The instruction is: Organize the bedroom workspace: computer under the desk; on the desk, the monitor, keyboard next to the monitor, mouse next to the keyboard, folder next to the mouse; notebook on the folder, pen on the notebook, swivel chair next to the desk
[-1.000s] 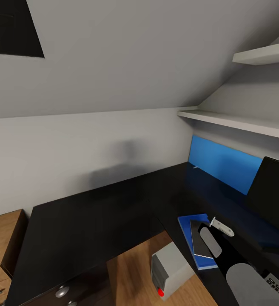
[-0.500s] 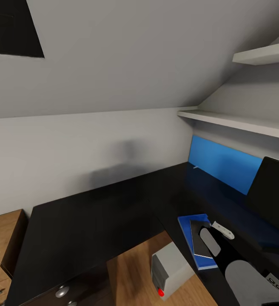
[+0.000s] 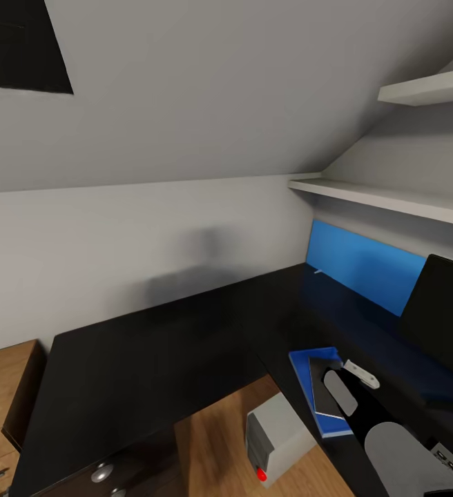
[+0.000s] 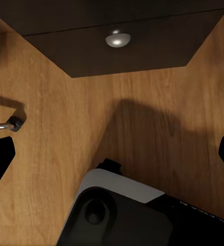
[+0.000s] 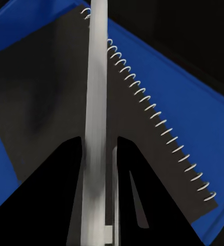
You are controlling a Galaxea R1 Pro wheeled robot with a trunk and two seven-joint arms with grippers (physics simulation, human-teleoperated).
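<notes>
While the right pincer [image 5: 99,154] is clenching the pen [image 5: 95,118] between its two dark fingers [image 5: 55,195], the pen is lying lengthwise over the notebook [image 5: 45,107], whose wire spiral is running beside it. The notebook is resting flat on the blue folder [image 5: 173,102], and the folder's blue margin is showing around it. In the head view the folder [image 3: 301,369] is sitting on the right wing of the black counter [image 3: 143,366], the notebook [image 3: 321,388] is lying on top of it, and the pen [image 3: 362,373] is hidden behind the right pincer. The monitor [image 3: 439,314] is standing on the counter further right, in front of the upright blue panel [image 3: 361,266]. The computer [image 3: 276,436] is standing on the wood floor [image 3: 213,449], partly under the counter's edge. In the left wrist view the left pincer [image 4: 112,154] is hanging released, fingertips wide apart, above the floor near a silver drawer knob [image 4: 117,39].
</notes>
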